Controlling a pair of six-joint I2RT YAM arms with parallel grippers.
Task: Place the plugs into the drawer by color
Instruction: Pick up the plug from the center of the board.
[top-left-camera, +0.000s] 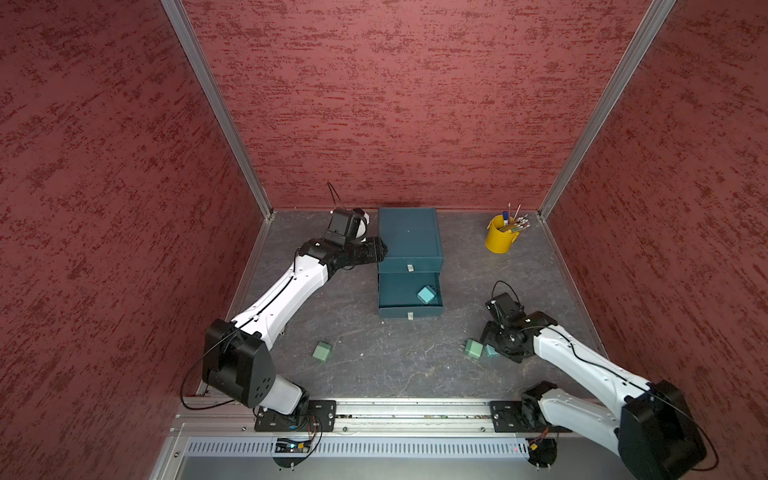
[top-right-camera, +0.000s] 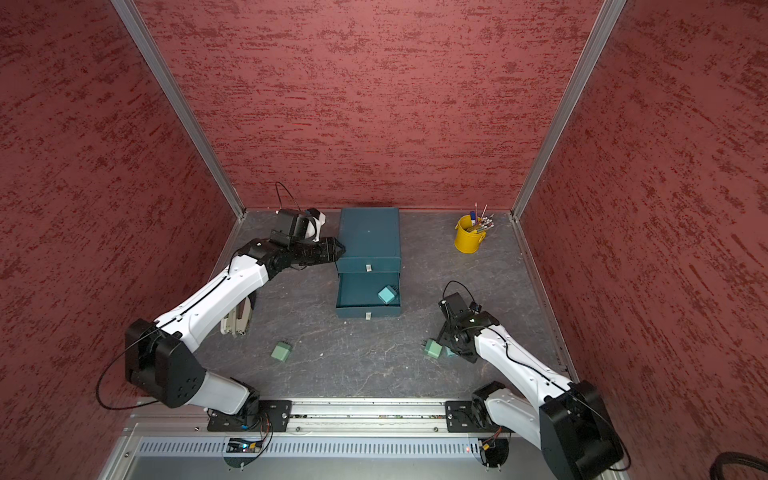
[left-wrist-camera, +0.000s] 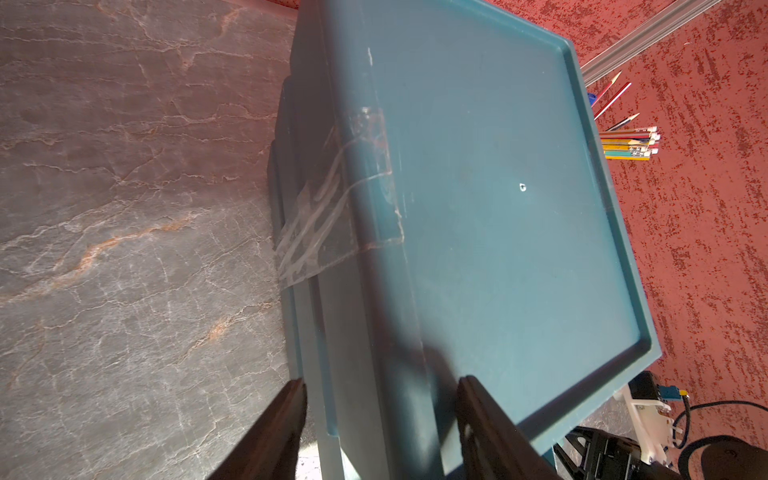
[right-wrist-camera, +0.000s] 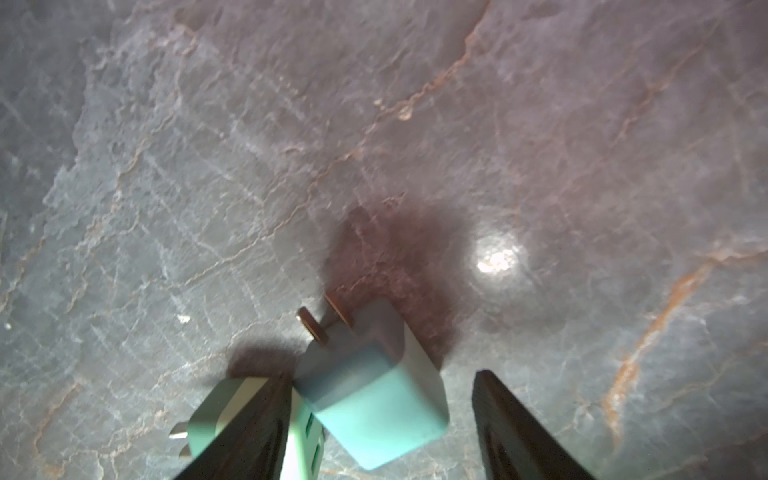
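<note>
Both open: left gripper at the drawer, right gripper straddling teal plug lower right. Probably light, slick; pinch flat sides.

- The dark teal drawer chest stands at the back of the counter, and one lower drawer is pulled out towards the front.
- In that drawer's right-hand corner lies a teal plug, tilted.
- The left gripper is up against the chest's left side near the top front edge; its jaws are too dark to read.
- Over on the right, the right gripper points down over a second teal plug, which is mostly hidden beneath it.
- A sage green plug sits just beside that one, prongs pointing left.
- A second sage green plug lies alone near the left arm.
- A yellow bucket of pencils stands back right.
</note>
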